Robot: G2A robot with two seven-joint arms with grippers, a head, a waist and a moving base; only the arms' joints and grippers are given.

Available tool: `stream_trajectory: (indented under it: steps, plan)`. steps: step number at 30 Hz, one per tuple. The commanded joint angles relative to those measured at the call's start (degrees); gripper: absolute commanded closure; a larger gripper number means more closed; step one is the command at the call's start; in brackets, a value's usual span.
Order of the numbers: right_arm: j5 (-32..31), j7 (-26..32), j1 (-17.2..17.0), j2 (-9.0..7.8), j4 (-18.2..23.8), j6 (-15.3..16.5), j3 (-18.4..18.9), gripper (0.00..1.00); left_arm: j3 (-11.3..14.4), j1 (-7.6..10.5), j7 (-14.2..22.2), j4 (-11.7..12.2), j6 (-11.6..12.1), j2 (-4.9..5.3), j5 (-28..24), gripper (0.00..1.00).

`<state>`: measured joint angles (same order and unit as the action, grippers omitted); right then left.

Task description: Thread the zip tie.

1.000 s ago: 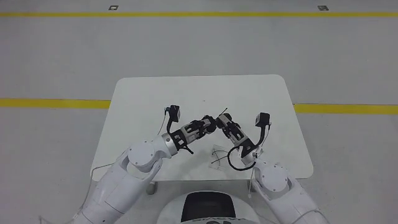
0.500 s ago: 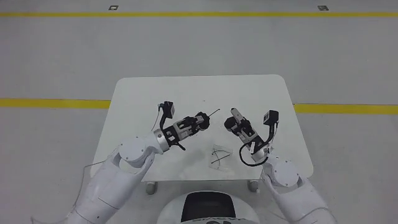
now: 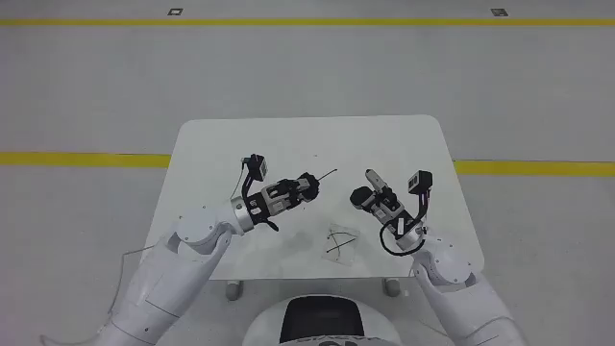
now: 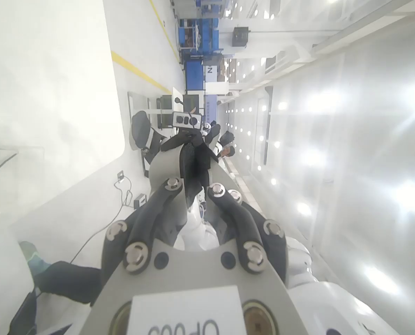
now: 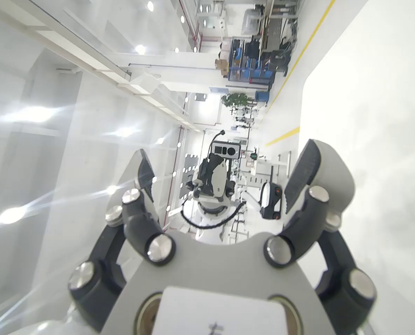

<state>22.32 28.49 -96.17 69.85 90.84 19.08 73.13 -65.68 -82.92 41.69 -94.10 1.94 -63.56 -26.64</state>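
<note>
My left gripper (image 3: 307, 185) hangs above the middle of the white table (image 3: 288, 139), shut on a thin black zip tie (image 3: 327, 174) whose free end sticks out toward the right arm. In the left wrist view the fingers (image 4: 172, 169) are pressed together on the dark strip of the zip tie (image 4: 194, 162). A short gap to the right, my right gripper (image 3: 369, 182) faces the left one. Its pads (image 5: 303, 172) stand wide apart with nothing between them, the right gripper (image 5: 225, 172) being open.
A small clear bag (image 3: 339, 243) holding several black zip ties lies on the table near the front edge, below the two grippers. A yellow floor line (image 3: 86, 160) runs behind the table on both sides.
The two grippers, close together over the table's middle a second ago, have drawn apart: left went left with the zip tie, right went right and holds nothing.
</note>
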Motion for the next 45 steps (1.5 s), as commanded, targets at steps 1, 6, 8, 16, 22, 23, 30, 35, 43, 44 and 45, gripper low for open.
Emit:
stream_trajectory:
  steps: [1,6,8,16,22,23,30,35,43,44,45]
  plan:
    - [2.53,8.19,0.27,-0.53,-1.51,-0.54,1.55,0.0,-1.55,-0.13,5.05,0.74,-0.11,0.58,-0.38,1.0]
    - [7.35,18.67,1.99,-1.18,-5.01,-1.61,3.13,0.0,-3.83,-0.45,12.42,1.69,0.24,1.57,-0.5,1.0]
    - [8.9,22.28,3.03,-1.32,-6.42,-1.9,3.19,0.0,-4.23,-0.44,14.46,1.88,0.19,1.86,-0.55,1.0]
    - [9.01,27.71,4.75,-1.52,-7.92,-2.58,2.33,0.0,-3.56,-0.19,13.5,1.05,1.02,2.04,0.4,1.0]
    - [8.96,27.41,4.75,-1.52,-7.93,-2.66,2.34,0.0,-3.56,-0.19,13.5,1.05,1.02,2.04,0.4,1.0]
    - [8.57,26.68,4.76,-1.52,-7.76,-2.83,2.27,0.0,-3.49,-0.2,13.3,1.09,0.93,2.03,0.39,1.0]
    - [6.05,32.1,5.54,-2.27,-8.4,-1.58,2.89,0.0,-2.41,2.17,20.9,4.63,-8.37,2.39,-5.54,1.0]
    - [6.67,37.07,7.57,-2.57,-11.3,-2.01,2.23,0.0,-1.53,3.6,26.27,6.94,-11.7,2.56,-9.82,1.0]
    - [12.75,45.77,10.51,-2.44,-16.24,-0.16,0.17,0.0,-0.34,5.1,27.19,9.14,-12.39,2.81,-10.8,1.0]
    - [12.75,45.77,10.51,-2.44,-16.24,-0.16,0.17,0.0,-0.14,5.17,26.95,9.23,-12.29,2.81,-10.82,1.0]
    - [12.75,45.77,10.51,-2.44,-16.24,-0.16,0.17,0.0,0.14,5.25,26.66,9.25,-12.18,2.81,-10.91,1.0]
